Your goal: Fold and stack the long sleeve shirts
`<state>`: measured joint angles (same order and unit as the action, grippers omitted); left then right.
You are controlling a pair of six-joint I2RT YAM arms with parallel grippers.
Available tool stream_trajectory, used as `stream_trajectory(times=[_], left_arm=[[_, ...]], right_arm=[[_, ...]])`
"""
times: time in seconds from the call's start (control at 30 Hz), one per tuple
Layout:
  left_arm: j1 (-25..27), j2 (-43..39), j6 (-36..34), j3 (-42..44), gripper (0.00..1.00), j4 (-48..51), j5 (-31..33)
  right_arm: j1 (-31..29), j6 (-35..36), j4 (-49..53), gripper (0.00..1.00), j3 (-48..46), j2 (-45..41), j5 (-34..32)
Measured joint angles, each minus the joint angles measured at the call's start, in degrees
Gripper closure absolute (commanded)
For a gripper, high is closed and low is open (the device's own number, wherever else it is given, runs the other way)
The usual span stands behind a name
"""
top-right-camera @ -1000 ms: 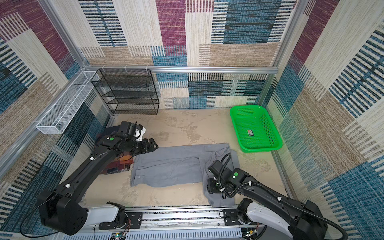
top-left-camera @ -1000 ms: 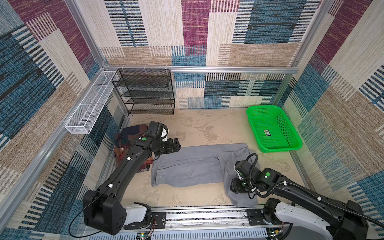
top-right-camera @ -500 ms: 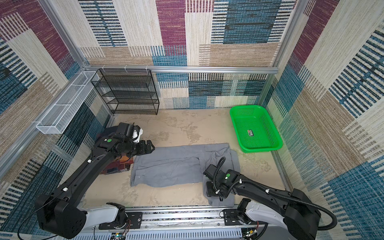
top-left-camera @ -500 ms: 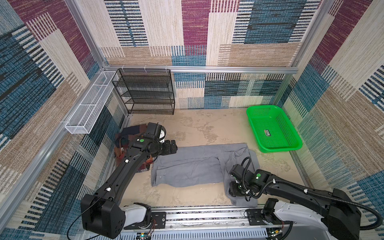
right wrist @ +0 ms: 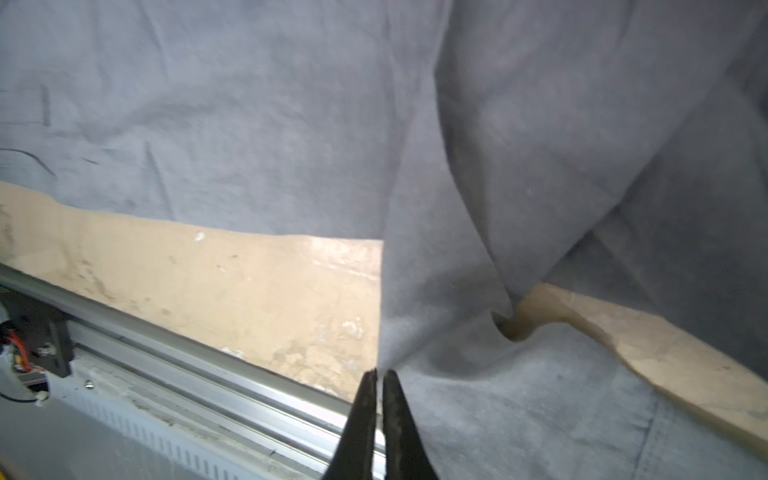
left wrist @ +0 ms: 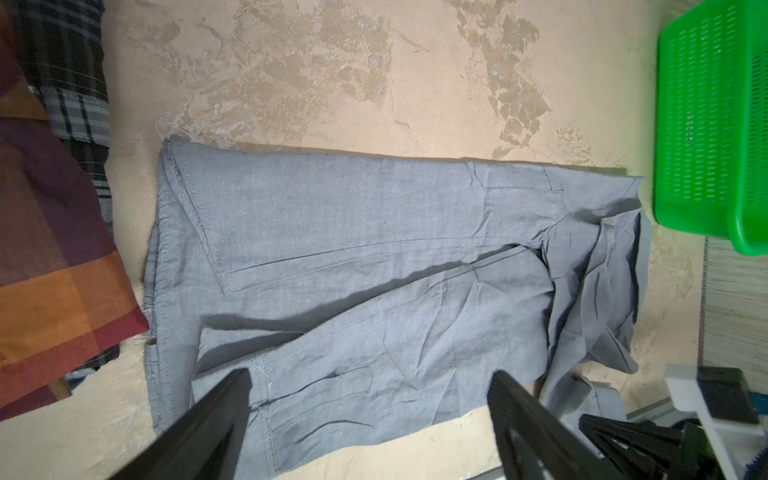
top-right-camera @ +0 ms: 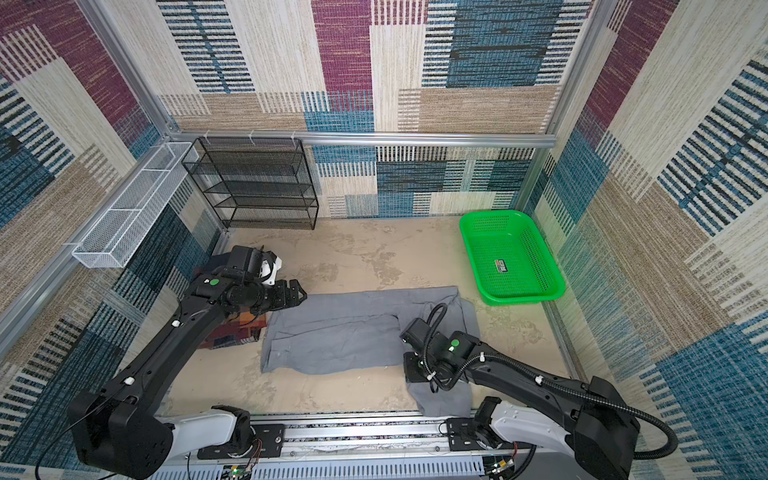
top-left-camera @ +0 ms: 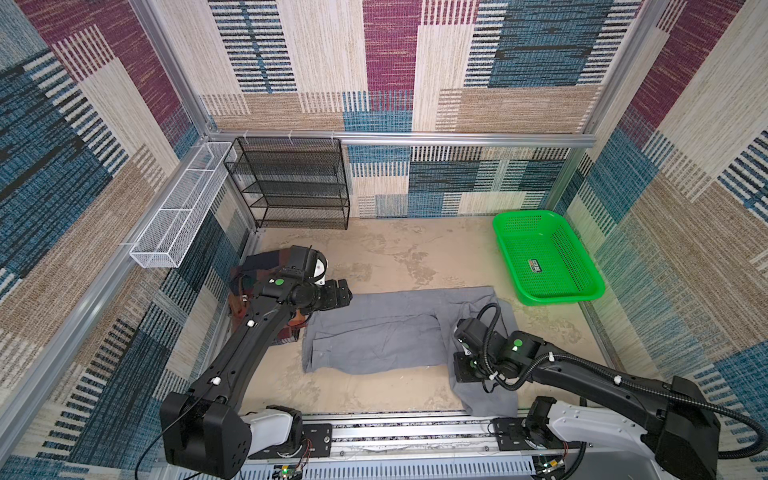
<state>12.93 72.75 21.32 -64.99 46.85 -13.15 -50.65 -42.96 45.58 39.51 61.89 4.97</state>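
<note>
plain gray button-up cloth shirt [top-left-camera: 374, 332] spread lengthwise across the middle of the mottled beige counter [top-left-camera: 395, 257] in both top views, body mostly flat with a few creases, one sleeve trailing off the right end toward the front rail. right tool [right wrist: 380, 374] low over that sleeve, jaws pressed nearly together, pinching the cloth's edge at the tips, fabric rising to a small peak there. left tool [left wrist: 370, 376] spread wide, hovering above the gray shirt's left end near its far corner, holding nothing. orange, maroon and navy plaid cloth shirt [left wrist: 54, 249] bunched at the counter's left edge, just beside the gray shirt's hem, partly hidden under the left arm in both top views. bright green plastic mesh basket [top-left-camera: 559, 298] at the far right, near the gray shirt's right end yet apart from it. black wire shelf rack [top-left-camera: 291, 183] against the back wall; white wire mesh tray [top-left-camera: 178, 216] mounted on the left wall.
</note>
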Motion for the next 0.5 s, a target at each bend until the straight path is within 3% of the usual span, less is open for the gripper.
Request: stream_trajectory(times=[0.03,0.13,0.17,0.5], left_arm=[[-0.2,0.0,0.0,0.0,0.08,0.0,-0.5],[-0.5,0.0,0.0,0.3,0.07,0.1,-0.6],[-0.8,0.1,0.0,0.3,0.06,0.1,-0.8],[-3.2,0.2,0.0,1.4,0.06,-0.5,-4.0]], right_arm=[[0.0,0.0,0.2,0.81,0.9,0.2,0.0],[0.0,0.2,1.0,0.17,2.8,0.5,-1.1],[0.0,0.4,1.3,0.0,2.9,0.4,-1.7],[0.0,-1.6,1.9,0.0,-5.0,-1.8,-0.1]])
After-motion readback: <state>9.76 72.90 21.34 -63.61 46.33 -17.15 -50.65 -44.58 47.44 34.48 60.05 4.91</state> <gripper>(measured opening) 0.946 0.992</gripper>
